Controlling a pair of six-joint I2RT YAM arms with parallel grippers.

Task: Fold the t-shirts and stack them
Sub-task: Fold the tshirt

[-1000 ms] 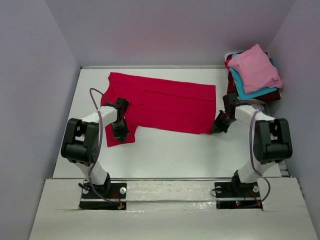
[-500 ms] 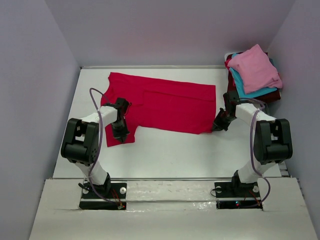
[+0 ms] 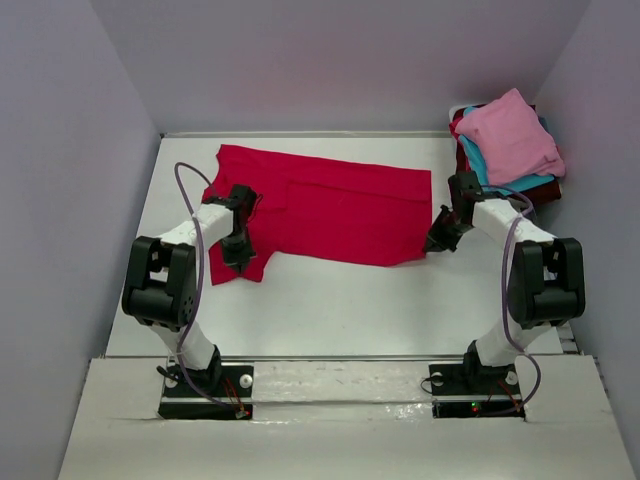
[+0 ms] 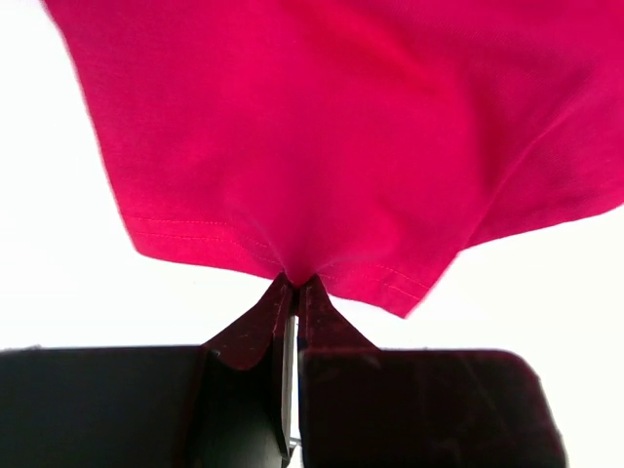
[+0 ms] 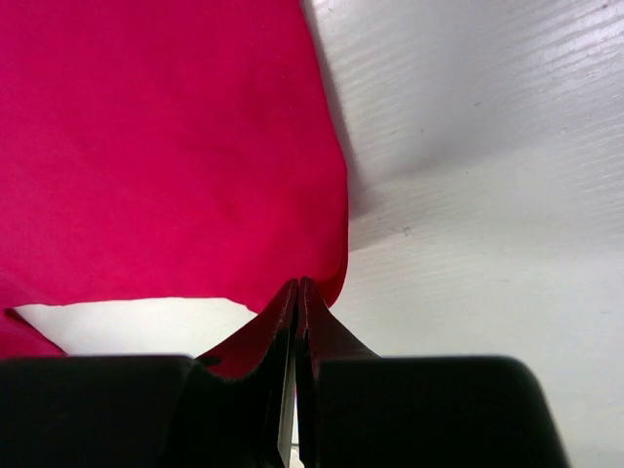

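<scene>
Left gripper (image 3: 240, 254) and right gripper (image 3: 437, 243) are shifting toward 12 o'clock overhead, lifting the red shirt (image 3: 330, 205) by its 6 o'clock edge; the stack (image 3: 510, 145) is sitting at 2 o'clock

Left wrist: closed jaws are pinching the sleeve hem (image 4: 292, 263)

Right wrist: closed jaws are pinching the corner (image 5: 327, 278)

The first fold is probably starting; next, both should be carrying that edge across toward 12 o'clock together

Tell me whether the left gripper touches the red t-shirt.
Touching. The left wrist view shows the left gripper pinching the red t-shirt at its hem.

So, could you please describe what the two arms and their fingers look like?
Both the left arm and right arm have white links, black joint housings and black base plates. A thin purplish cable loops along each. The fingers are dark and taper to a point.
</scene>
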